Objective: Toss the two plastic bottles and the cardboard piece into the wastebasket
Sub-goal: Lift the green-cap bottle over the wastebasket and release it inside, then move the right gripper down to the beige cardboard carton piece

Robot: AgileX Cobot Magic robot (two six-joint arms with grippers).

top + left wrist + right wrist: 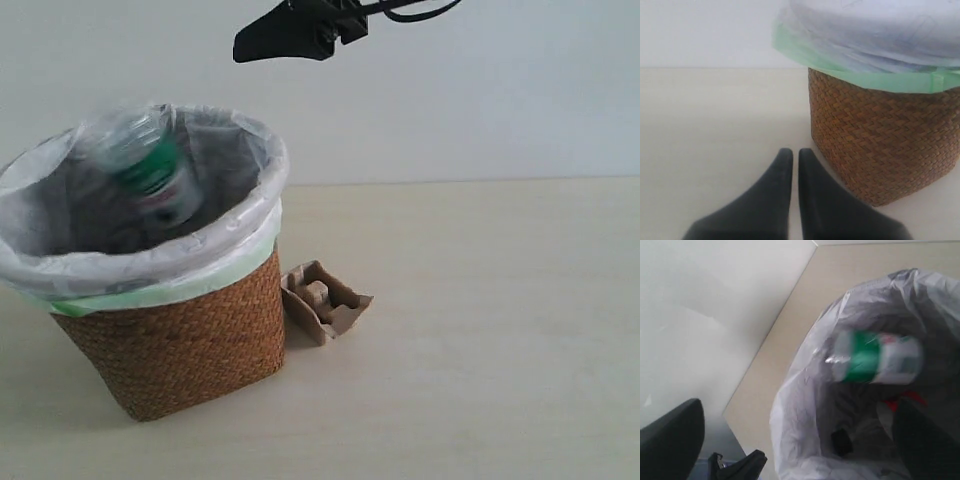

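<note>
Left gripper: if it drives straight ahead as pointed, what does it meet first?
Likely nothing soon: the shut left gripper points along the table, just beside the wastebasket. The margin is slim, so it might graze the wicker.

Wastebasket at lower left, cardboard beside its base.
The wastebasket stands on the table in the lower left of the frame, with a plastic bottle tilted inside its mouth. The cardboard piece lies on the table just right of the base. The right gripper hangs at the top, above the rim.

Green-labelled bottle shows blurred inside the wastebasket, cardboard piece lying just beside
</note>
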